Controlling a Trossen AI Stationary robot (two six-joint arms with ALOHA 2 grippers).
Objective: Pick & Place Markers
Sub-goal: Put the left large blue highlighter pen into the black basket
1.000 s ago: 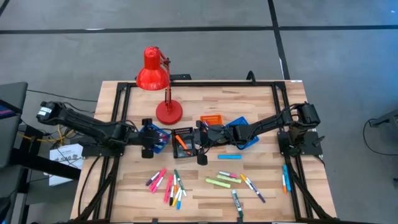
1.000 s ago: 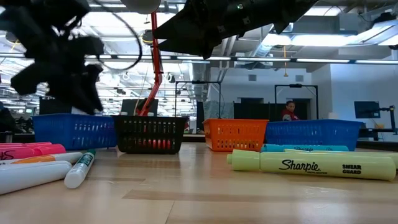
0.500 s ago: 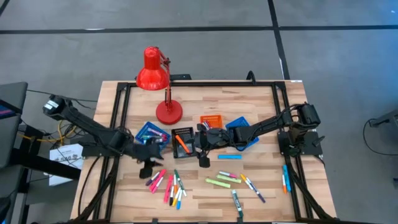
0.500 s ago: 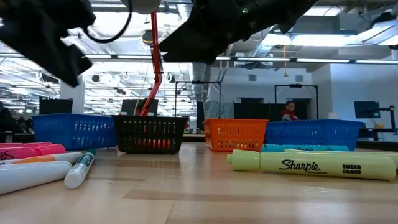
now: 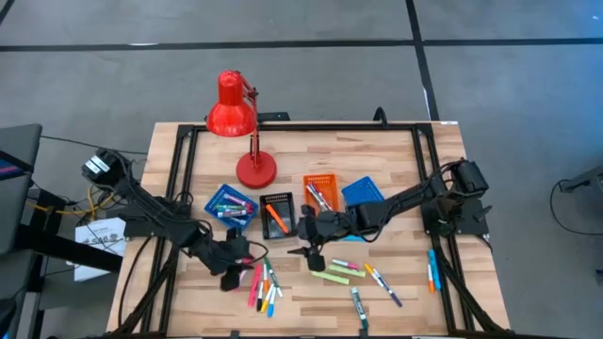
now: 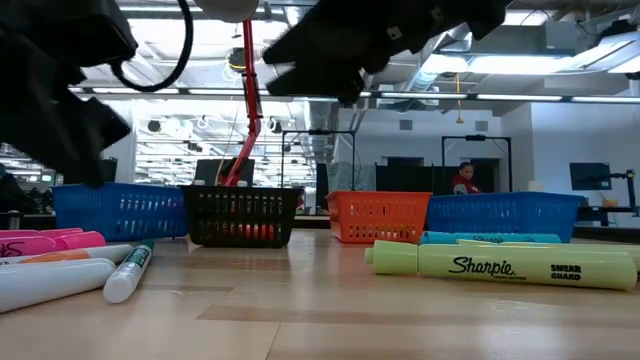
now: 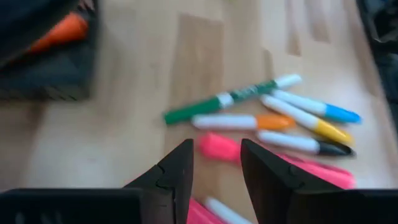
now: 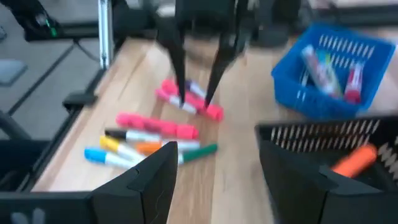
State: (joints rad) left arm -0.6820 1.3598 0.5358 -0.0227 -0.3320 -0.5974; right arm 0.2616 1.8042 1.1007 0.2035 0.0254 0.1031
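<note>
Shift since a second ago: left gripper [image 5: 247, 252] gone from the blue tray [image 5: 229, 201] to the pink marker [image 7: 219, 148], jaws parted, empty. Right gripper [image 5: 311, 250] likewise off the trays, jaws apart, empty, above loose markers [image 5: 345, 271] on the tabletop [image 5: 396, 160]. Likely next pick each.

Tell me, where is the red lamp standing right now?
In the high view the red lamp stands at the table's far edge, left of centre, its round base just behind the blue tray and black tray.
</note>
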